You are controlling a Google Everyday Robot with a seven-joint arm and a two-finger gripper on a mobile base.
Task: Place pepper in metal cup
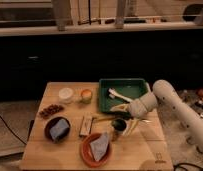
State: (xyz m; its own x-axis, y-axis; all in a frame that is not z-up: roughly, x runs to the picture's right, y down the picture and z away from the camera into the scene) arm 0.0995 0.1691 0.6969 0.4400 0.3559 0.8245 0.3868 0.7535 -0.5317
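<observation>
**Holding my open pincer still near the metal cup**

I am holding my pincer (125, 125) well above the wooden table (55, 155), just in front of the green tray (107, 100), with my arm reaching in from the right. The metal cup (116, 134) is standing upright near the pincer. A dark rounded shape at the cup's mouth is what I am taking for the pepper (118, 123). It is sitting in the mouth, not hanging in my grasp. The pincer is open.

I am judging the placing step to be over. The pepper looks nearly as wide as the cup's mouth. I am keeping still, because a sideways push could tip so small a cup. The orange plate (90, 152) with its folded cloth (100, 145) is lying just beside the cup, so I am keeping clear of that side.
</observation>
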